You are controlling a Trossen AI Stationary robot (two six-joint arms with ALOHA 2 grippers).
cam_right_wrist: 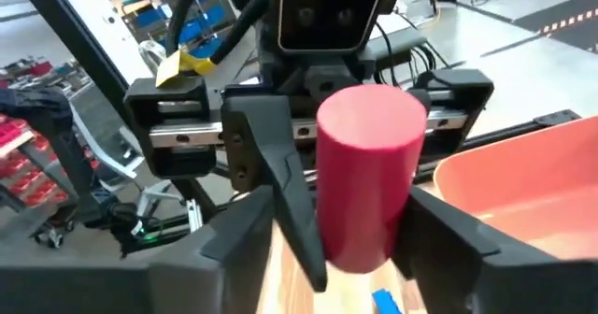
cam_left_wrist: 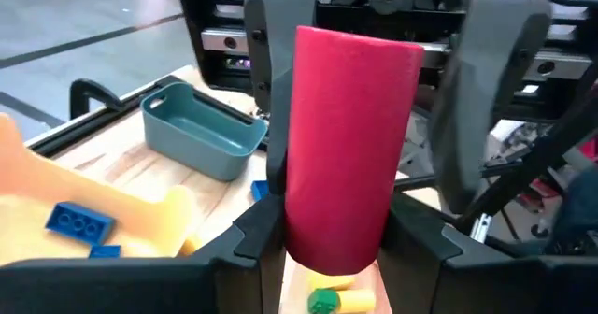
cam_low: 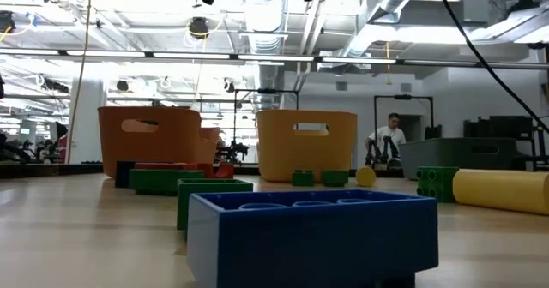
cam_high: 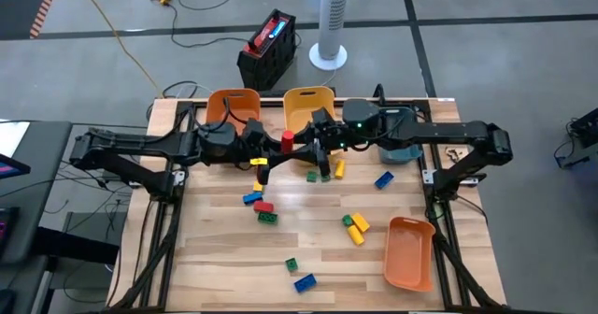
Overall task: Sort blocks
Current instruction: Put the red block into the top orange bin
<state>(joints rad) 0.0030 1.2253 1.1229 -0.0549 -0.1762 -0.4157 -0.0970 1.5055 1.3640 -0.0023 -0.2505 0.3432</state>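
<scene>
A red cylinder block (cam_high: 288, 138) is lifted above the table's far middle, between my two grippers. My left gripper (cam_high: 274, 146) comes from the table's left and is shut on it. My right gripper (cam_high: 311, 146) faces it from the right, open, its fingers (cam_left_wrist: 476, 108) standing on either side of the cylinder's upper part with a gap on one side. Small red, blue, green and yellow bricks lie flat on the table, among them a red one (cam_high: 263, 206), a blue one (cam_high: 383, 178) and a yellow one (cam_high: 360, 223). My left gripper pinches the red cylinder's lower end (cam_left_wrist: 327, 244) between its two fingers (cam_left_wrist: 257, 239), coming level from the table's left. The cylinder is lifted clear of the table and stands roughly upright out of the fingers.
At the far edge stand an orange bin (cam_high: 234, 104) and a yellow bin (cam_high: 308, 99). A teal bin (cam_high: 404, 151) sits under the right arm, and another orange bin (cam_high: 409, 253) at the near right. Bare wood lies at the near left.
</scene>
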